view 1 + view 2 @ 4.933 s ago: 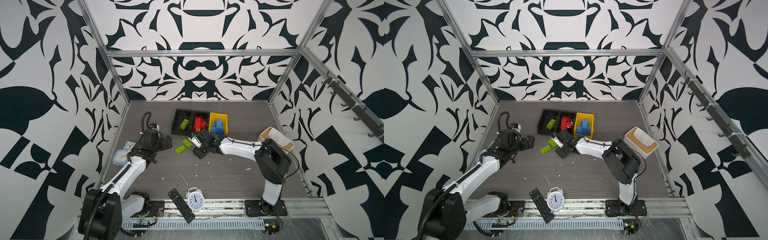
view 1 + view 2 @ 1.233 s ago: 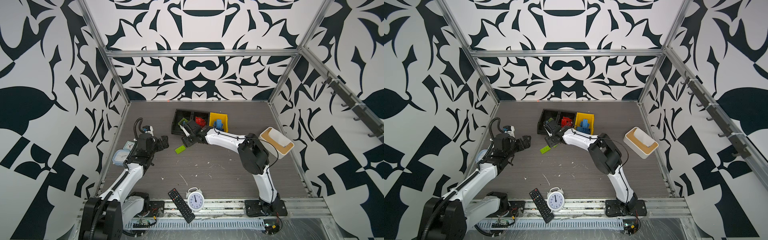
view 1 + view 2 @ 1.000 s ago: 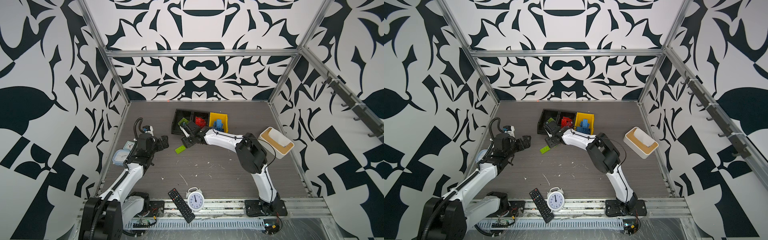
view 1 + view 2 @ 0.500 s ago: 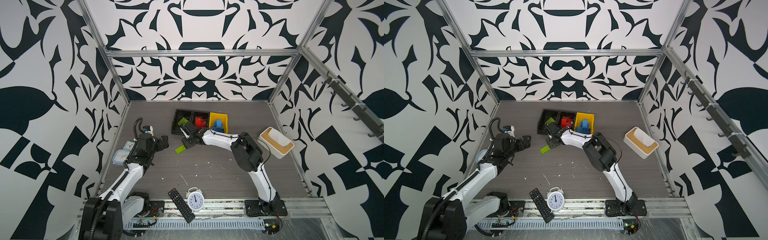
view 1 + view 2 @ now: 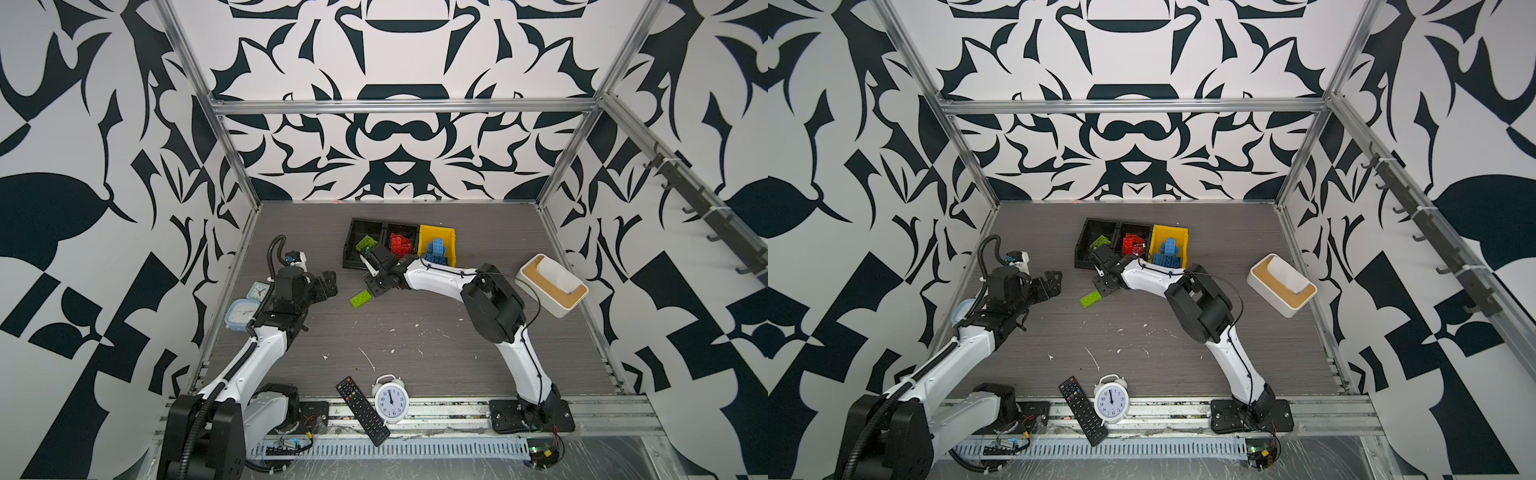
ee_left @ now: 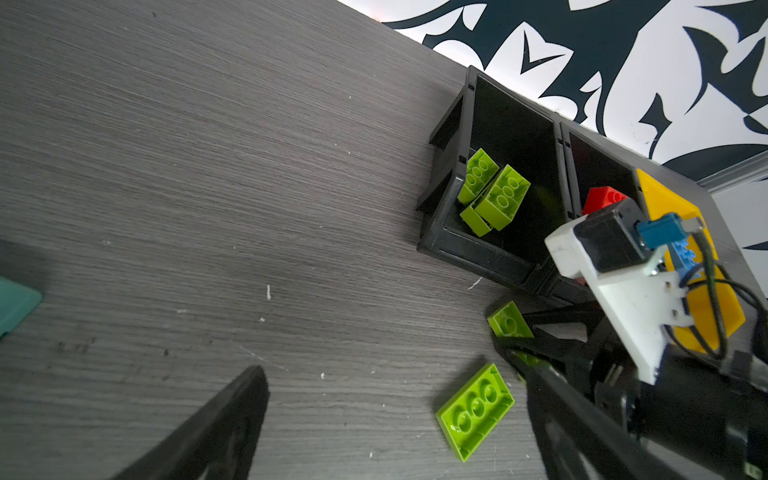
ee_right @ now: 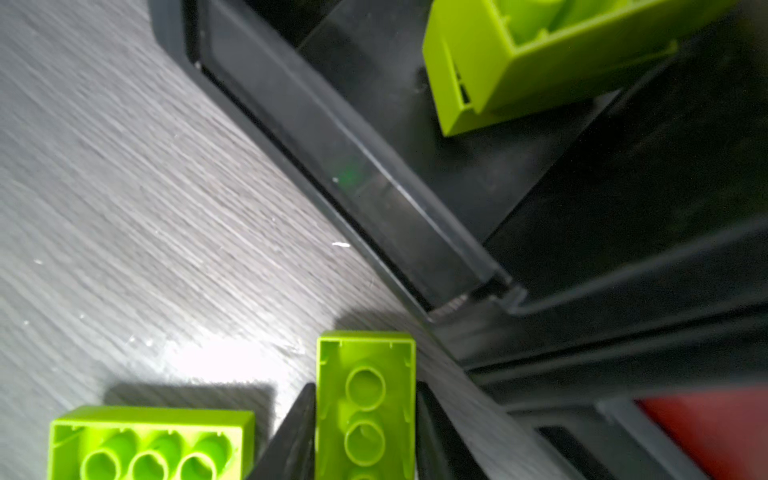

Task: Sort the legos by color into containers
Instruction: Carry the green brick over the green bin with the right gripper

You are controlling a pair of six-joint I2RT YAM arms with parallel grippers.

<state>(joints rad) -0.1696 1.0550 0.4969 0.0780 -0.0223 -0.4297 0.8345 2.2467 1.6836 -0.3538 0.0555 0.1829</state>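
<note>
Two arms worked over the grey table (image 5: 415,345): the left arm (image 5: 257,361) came up from the near left, and the right arm (image 5: 494,307) bent from the near right across toward the middle. Near the right wall sat a white box with a tan rim (image 5: 548,305), well apart from everything else. At the far middle stood the containers, a black double bin (image 5: 368,226) and a yellow bin (image 5: 436,230) set against its right side. On the near edge stood a white alarm clock (image 5: 391,400), with a black remote (image 5: 362,410) just beside it on the left.

The left gripper (image 5: 330,286) sat left of the middle with its jaws spread wide apart, and nothing was between them. The right gripper (image 7: 365,385) was just on the near side of the black double bin. Its fingers (image 7: 299,419) pressed against both long sides of a held green brick (image 7: 365,415), whose hollow underside faced the wrist camera (whether that brick was clear of the table I could not tell).

The legos were mostly sorted. Green bricks (image 5: 366,242) lay in the black bin's left compartment, red bricks (image 5: 400,243) in its right compartment and blue bricks (image 5: 436,249) in the yellow bin. One loose green brick (image 5: 360,298) lay upside down on the table, between the two grippers and just beside the right one.
</note>
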